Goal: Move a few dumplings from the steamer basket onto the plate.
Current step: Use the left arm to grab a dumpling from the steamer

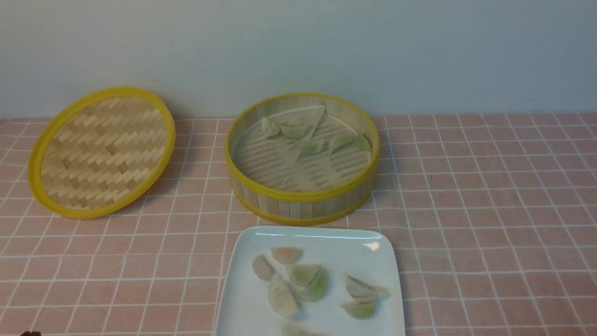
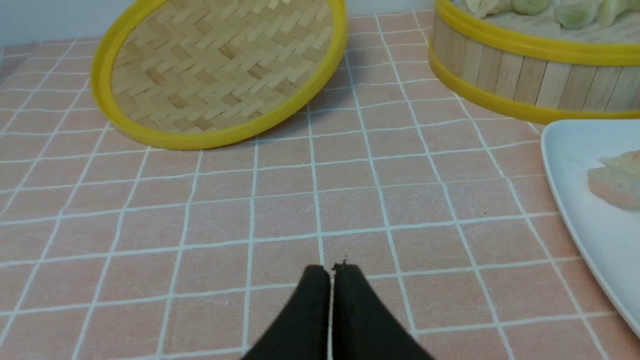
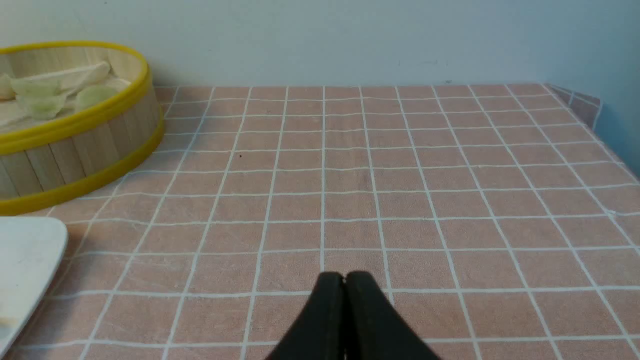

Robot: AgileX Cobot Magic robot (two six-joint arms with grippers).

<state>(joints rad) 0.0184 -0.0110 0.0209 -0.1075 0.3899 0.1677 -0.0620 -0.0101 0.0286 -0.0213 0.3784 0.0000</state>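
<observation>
The steamer basket (image 1: 302, 196) stands at the middle back and holds several pale green dumplings (image 1: 311, 147) on its far side. The white plate (image 1: 242, 284) lies in front of it with several dumplings (image 1: 303, 274) on it. Only the tip of my left gripper shows in the front view, at the bottom left edge. In the left wrist view my left gripper (image 2: 331, 269) is shut and empty over bare cloth, left of the plate (image 2: 575, 200) and apart from the basket (image 2: 525, 80). In the right wrist view my right gripper (image 3: 344, 275) is shut and empty over bare cloth, right of the basket (image 3: 75, 155) and the plate (image 3: 25, 260).
The flat woven lid (image 1: 100, 151) with a yellow rim leans tilted at the back left; it also shows in the left wrist view (image 2: 220, 75). A pink checked cloth (image 1: 489, 196) covers the table. A pale wall runs behind. The table's right edge (image 3: 600, 125) shows in the right wrist view.
</observation>
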